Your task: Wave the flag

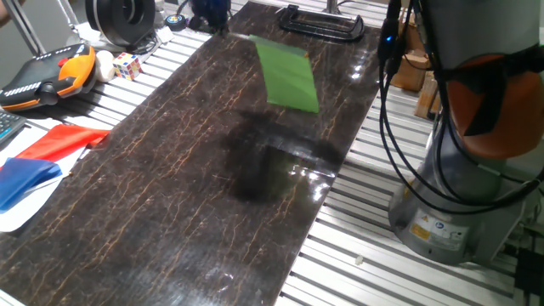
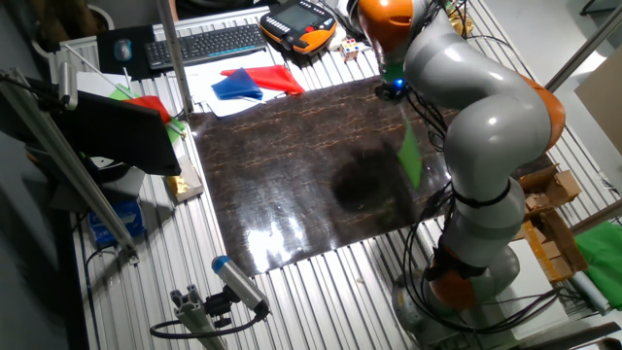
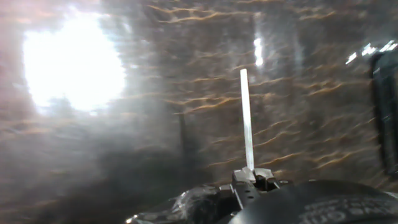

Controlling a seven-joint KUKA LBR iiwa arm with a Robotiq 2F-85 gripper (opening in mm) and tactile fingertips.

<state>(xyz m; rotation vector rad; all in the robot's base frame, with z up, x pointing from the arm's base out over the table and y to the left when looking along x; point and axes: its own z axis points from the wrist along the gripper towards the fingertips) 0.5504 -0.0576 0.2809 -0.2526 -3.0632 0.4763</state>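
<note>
The flag is a bright green cloth held up in the air above the dark marble-patterned table top. It is blurred and its shadow falls on the table below. In the other fixed view the flag hangs beside the grey arm. In the hand view only its thin white stick shows, rising from my gripper, which is shut on the stick's lower end. The gripper is at the top edge of the first fixed view.
A red cloth and a blue cloth lie at the table's left edge. An orange teach pendant, a puzzle cube and a black clamp lie around the far end. The arm's base stands at the right.
</note>
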